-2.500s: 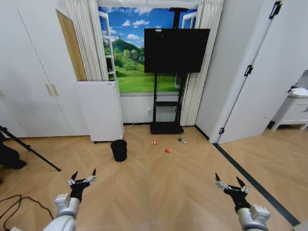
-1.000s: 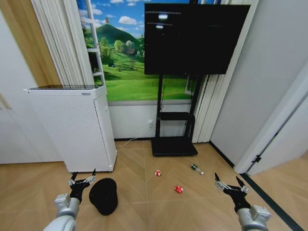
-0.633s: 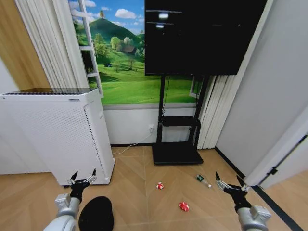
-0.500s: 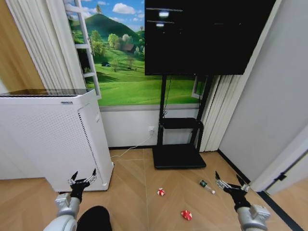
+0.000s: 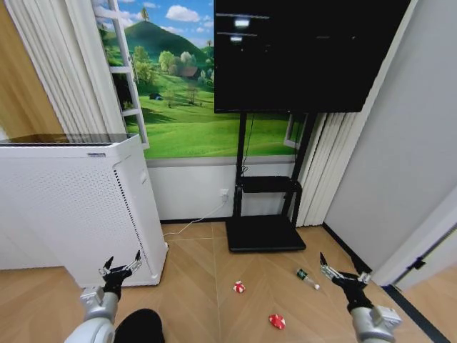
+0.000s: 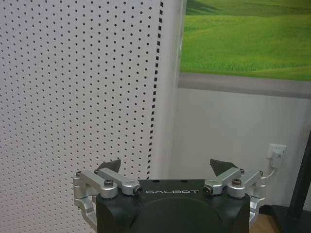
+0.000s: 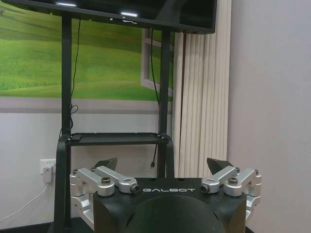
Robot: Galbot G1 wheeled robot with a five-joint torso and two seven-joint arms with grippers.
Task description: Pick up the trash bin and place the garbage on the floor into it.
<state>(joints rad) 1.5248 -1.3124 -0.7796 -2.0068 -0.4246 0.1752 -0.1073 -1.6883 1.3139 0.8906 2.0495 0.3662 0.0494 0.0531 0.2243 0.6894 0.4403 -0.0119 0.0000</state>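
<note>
Both pincers hang wide open and empty, low in the head view: left gripper point(image 5: 120, 268) in front of the white perforated appliance point(image 5: 71, 207), right gripper point(image 5: 338, 272) beside the green bottle point(image 5: 307, 278); the trash bin point(image 5: 139, 326) sits just below the left gripper, lower in frame than earlier as the camera has moved closer; two red-and-white cans point(image 5: 239, 286) point(image 5: 277, 321) lie between the grippers, nearer the right.

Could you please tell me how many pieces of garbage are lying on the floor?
3: a red-and-white piece near the TV stand base, another red-and-white piece nearer the robot, and a green bottle towards the right.
</note>
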